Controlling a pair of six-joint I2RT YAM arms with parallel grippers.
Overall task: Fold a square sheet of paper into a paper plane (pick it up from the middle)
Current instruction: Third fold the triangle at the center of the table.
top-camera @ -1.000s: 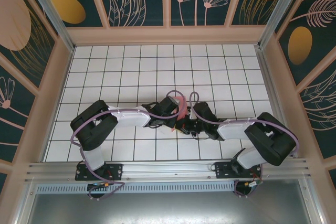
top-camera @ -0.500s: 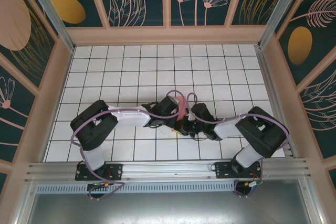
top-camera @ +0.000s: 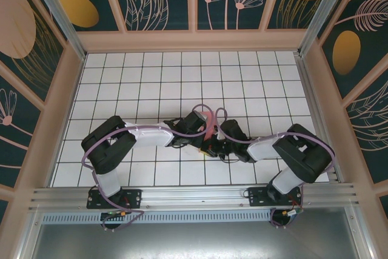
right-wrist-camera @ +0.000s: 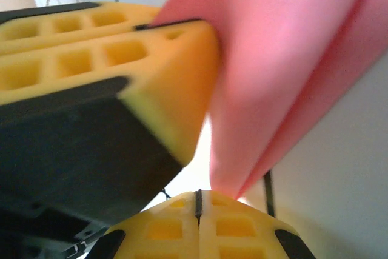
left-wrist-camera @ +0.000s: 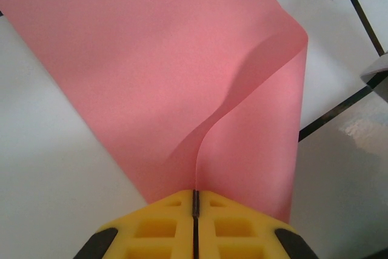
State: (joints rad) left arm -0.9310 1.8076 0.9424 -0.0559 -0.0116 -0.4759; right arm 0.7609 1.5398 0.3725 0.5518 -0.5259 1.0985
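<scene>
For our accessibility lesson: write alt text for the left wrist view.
Pink paper is pinched in the shut yellow left claw at the bottom edge. Its right side curls over in a soft, uncreased fold. A white gridded table lies beneath.

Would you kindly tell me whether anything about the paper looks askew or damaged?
Nothing looks torn, but the square sheet of paper is not flat: pinched in the left end effector, it buckles into a loose, uncreased curl on its right side.
</scene>
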